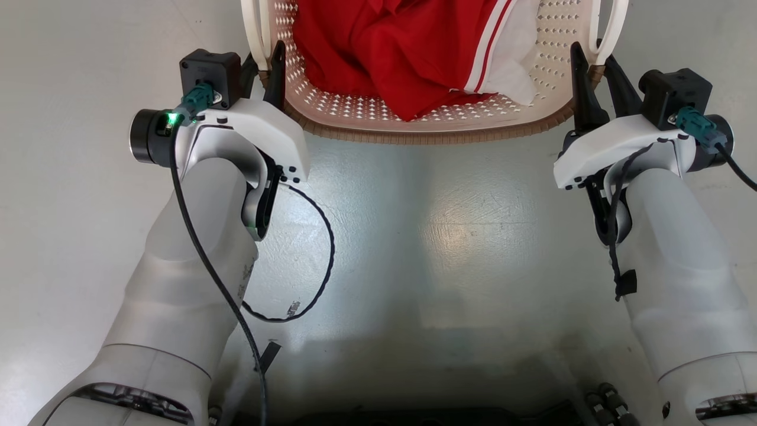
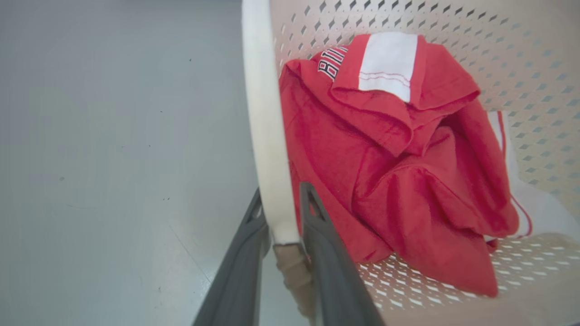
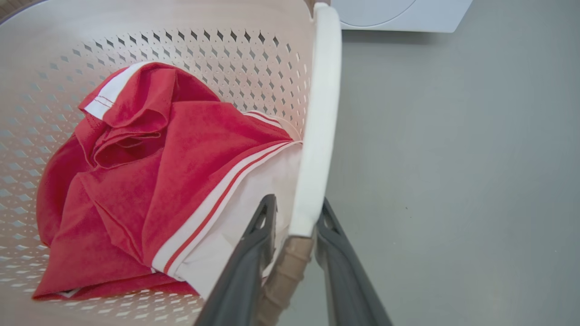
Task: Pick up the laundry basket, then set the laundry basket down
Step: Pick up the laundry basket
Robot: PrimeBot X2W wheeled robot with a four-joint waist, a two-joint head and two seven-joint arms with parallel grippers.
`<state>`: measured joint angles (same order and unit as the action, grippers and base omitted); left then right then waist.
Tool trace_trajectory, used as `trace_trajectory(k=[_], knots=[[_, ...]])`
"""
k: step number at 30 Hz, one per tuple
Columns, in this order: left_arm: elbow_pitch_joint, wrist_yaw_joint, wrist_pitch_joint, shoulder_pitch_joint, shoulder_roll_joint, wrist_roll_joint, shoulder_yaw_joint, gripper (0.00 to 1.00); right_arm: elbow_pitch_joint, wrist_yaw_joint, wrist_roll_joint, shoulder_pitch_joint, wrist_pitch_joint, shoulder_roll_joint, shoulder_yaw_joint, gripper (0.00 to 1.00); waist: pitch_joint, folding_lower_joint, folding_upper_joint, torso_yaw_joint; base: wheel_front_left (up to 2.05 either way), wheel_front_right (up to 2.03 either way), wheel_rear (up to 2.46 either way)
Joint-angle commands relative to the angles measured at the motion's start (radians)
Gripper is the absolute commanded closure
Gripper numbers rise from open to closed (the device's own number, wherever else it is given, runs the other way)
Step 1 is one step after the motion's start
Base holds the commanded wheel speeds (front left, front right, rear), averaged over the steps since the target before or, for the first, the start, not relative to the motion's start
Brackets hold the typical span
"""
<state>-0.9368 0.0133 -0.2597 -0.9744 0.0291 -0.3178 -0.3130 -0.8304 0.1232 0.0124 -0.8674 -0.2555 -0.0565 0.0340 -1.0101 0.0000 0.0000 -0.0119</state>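
Both jaws pinch laundry basket [image 1: 437, 127] handles [image 2: 267, 136]; red shirt's [image 1: 378, 53] lettering [image 2: 330, 63] partly hidden.

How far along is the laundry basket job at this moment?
Done: both grippers are at the handles of the laundry basket. In hand: left gripper pinches one handle; right gripper straddles the other, grip unclear. Left: the lift, not evident yet, then setting it down.

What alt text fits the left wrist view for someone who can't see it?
The left gripper clamps the white loop handle of the laundry basket between its two dark fingers, one inside the basket and one outside. A crumpled red and white garment lies in the basket, with grey floor to the left.
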Motion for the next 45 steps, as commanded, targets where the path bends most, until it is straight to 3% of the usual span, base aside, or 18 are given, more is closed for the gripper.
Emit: trace_trajectory(k=[1,10,17,27,31,45], knots=[[0.007,-0.003,-0.002,0.011,0.021,-0.002,-0.001,1.00,0.002,0.008,-0.001,0.032,-0.006,0.006,-0.025,1.00,0.005,0.0000,0.0000,0.001,0.00,0.00,0.00],[-0.014,0.004,-0.002,0.060,0.021,-0.030,-0.027,1.00,-0.007,0.008,0.036,0.086,-0.006,0.006,-0.072,1.00,0.070,0.0000,0.0000,0.000,0.00,0.00,0.00],[-0.096,0.004,-0.002,0.116,0.021,-0.065,-0.084,1.00,-0.087,0.008,0.088,0.119,-0.006,0.006,-0.146,1.00,0.169,0.0000,0.0000,0.003,0.00,0.00,0.00],[-0.252,-0.014,0.001,0.170,0.021,-0.140,-0.167,1.00,-0.251,0.008,0.177,0.137,-0.006,0.006,-0.276,1.00,0.383,0.0000,0.0000,0.011,0.00,0.00,0.00],[-0.289,-0.030,0.024,0.235,0.021,-0.190,-0.199,1.00,-0.283,0.008,0.259,0.188,0.019,0.006,-0.375,1.00,0.518,0.0000,0.0000,0.034,0.00,0.00,0.00],[-0.335,-0.028,0.037,0.429,0.021,-0.274,-0.238,1.00,-0.246,0.008,0.407,0.359,0.128,0.006,-0.575,1.00,0.812,0.0000,0.0000,0.148,0.00,0.00,0.00]])
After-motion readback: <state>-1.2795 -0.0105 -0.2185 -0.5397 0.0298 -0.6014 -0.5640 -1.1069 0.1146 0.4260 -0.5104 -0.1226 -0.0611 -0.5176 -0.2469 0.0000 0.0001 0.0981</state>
